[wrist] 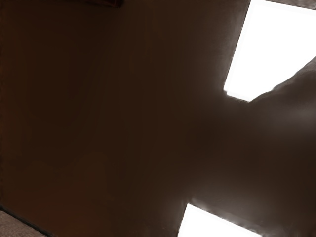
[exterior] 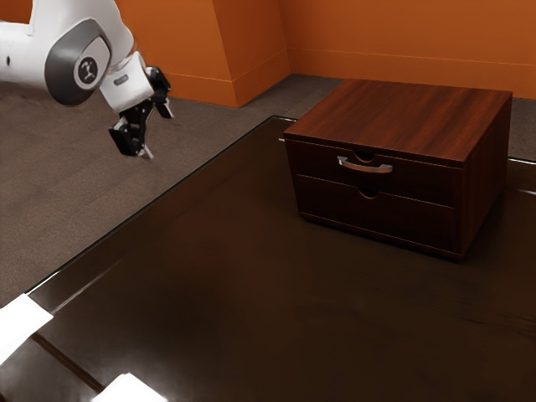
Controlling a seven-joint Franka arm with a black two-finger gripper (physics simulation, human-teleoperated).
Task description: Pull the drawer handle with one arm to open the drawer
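The gripper (exterior: pixel 136 144) hangs in the air above the worktop's (exterior: pixel 234 301) far edge at the exterior view's upper left, its jaws a little apart and holding nothing. The cabinet (exterior: pixel 402 117) stands on the worktop well apart from it, toward the exterior view's right. The upper drawer (exterior: pixel 419 180) (the one with the curved metal handle (exterior: pixel 365 167)) sits flush and shut. In the wrist view, glossy dark worktop (wrist: pixel 108 123) lies under the hand.

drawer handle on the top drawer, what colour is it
The drawer handle is silver-grey, like brushed metal. Best seen in the exterior view.
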